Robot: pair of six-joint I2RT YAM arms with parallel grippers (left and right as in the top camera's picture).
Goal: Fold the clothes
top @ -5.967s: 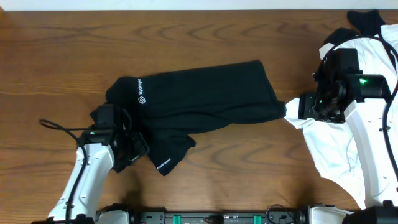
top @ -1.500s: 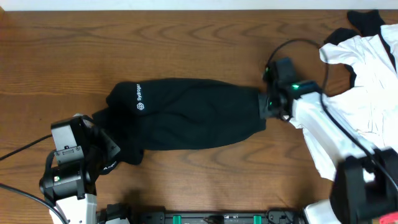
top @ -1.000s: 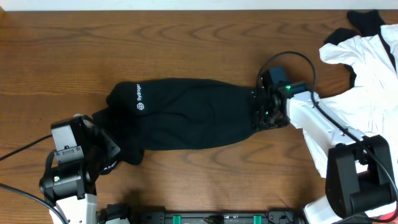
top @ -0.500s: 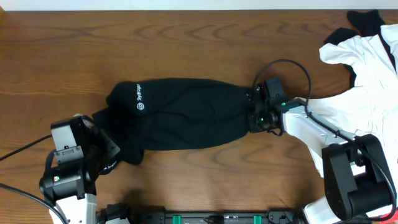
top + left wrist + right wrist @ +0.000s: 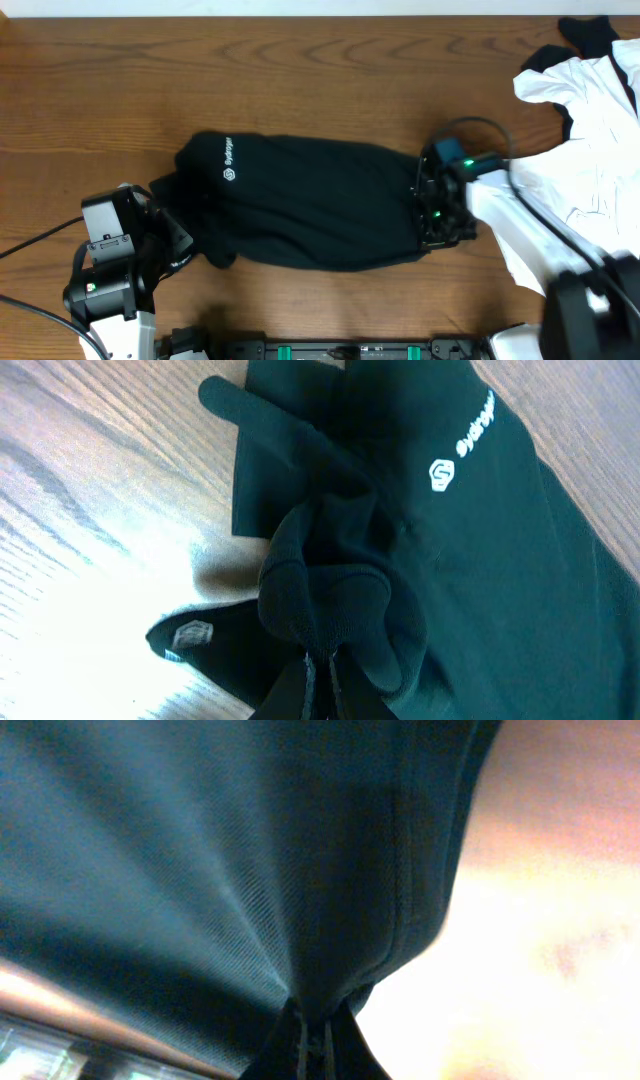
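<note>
The black T-shirt with a small white logo lies stretched left to right across the middle of the table. My left gripper is shut on a bunched fold at the shirt's near left corner. In the left wrist view, this gripper pinches the dark wad of T-shirt, and the logo shows beyond it. My right gripper is shut on the shirt's right edge. The right wrist view shows the right gripper clamping the hem, the T-shirt hanging taut in front of it.
A crumpled white garment with black trim lies at the right side of the table, partly under my right arm. A black piece of cloth sits at the far right corner. Bare wood table lies beyond the shirt.
My right gripper has closed on the shirt's right edge and pulled it toward the front and right, stretching the shirt. The left arm has risen.
</note>
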